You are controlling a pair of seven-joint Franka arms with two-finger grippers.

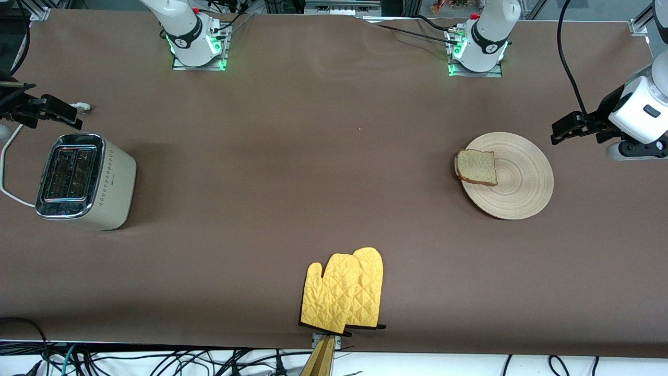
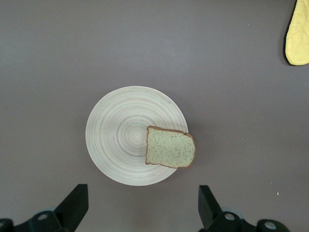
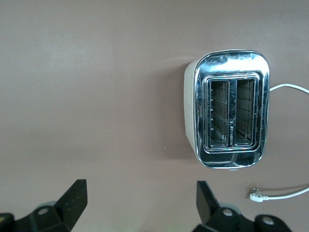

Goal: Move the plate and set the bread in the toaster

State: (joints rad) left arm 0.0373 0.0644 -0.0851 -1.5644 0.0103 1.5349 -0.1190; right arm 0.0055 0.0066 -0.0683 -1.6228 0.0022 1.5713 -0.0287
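The bread is lying on the plate, overhanging its rim, well apart from the toaster; both the left gripper and right gripper are hovering released. A jerky plate move risks sliding the slice off.

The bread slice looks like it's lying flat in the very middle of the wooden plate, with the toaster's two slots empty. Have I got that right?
Not quite. The bread lies flat, but at the edge of the plate, one side overhanging the rim, as the left wrist view shows. The toaster slots are indeed empty.
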